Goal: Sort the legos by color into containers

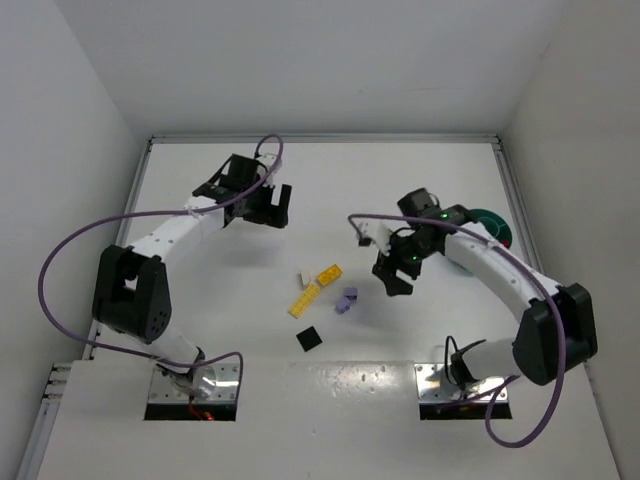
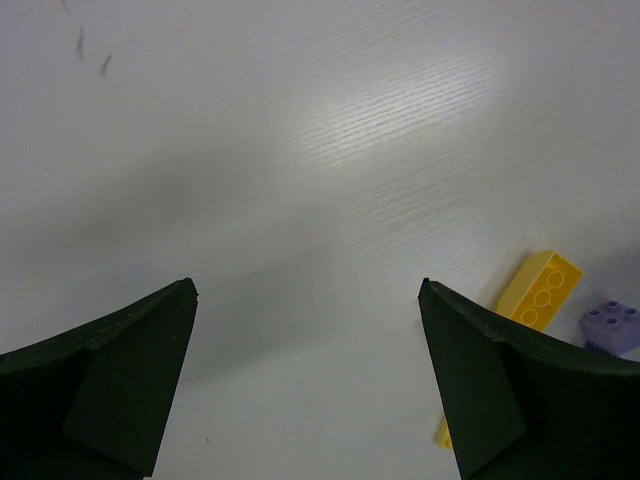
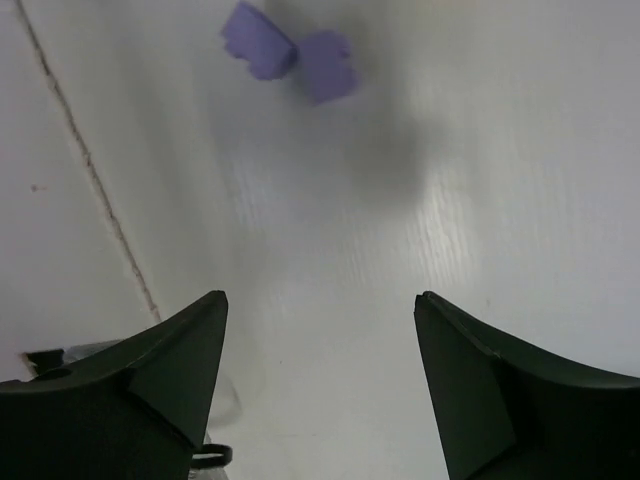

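The legos lie in a loose cluster mid-table: a white brick [image 1: 303,277], a yellow brick [image 1: 328,275], a long yellow plate [image 1: 305,299], pale purple bricks [image 1: 347,300] and a flat black square [image 1: 309,339]. A bit of red shows at the far right. The teal dish [image 1: 493,224] sits at the right, mostly hidden behind my right arm. My right gripper [image 1: 392,280] is open and empty just right of the purple bricks [image 3: 290,52]. My left gripper [image 1: 270,212] is open and empty, up and left of the cluster. Its view shows the yellow brick [image 2: 540,290] and a purple brick [image 2: 612,325].
White walls enclose the table on the left, back and right. A thin seam [image 3: 90,170] runs across the tabletop near my right gripper. Purple cables loop off both arms.
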You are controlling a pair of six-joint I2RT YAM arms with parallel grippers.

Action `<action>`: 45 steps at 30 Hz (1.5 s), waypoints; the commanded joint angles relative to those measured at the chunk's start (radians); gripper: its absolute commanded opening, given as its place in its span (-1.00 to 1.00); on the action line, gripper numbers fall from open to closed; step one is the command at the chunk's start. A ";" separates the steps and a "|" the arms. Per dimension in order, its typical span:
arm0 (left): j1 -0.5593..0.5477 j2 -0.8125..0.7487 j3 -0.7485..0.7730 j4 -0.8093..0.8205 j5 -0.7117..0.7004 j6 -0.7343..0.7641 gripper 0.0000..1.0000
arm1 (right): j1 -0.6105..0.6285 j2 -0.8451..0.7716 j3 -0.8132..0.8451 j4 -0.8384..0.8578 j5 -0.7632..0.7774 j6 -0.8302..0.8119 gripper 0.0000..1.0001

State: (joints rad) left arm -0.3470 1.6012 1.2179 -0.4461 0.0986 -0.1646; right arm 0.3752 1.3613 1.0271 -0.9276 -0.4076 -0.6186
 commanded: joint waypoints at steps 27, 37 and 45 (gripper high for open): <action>0.217 -0.293 -0.127 -0.089 0.085 0.008 0.99 | 0.358 0.363 -0.044 0.503 0.050 -0.024 0.35; 0.217 -0.259 -0.118 -0.080 0.105 -0.001 0.99 | 0.430 0.377 -0.022 0.466 -0.033 0.029 0.43; 0.217 -0.250 -0.118 -0.080 0.105 -0.001 0.99 | 0.442 0.450 -0.001 0.523 -0.005 0.186 0.05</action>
State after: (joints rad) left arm -0.1337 1.3548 1.0901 -0.5446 0.1905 -0.1623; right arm 0.8169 1.7935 0.9924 -0.4442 -0.4030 -0.5060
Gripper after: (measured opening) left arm 0.995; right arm 0.548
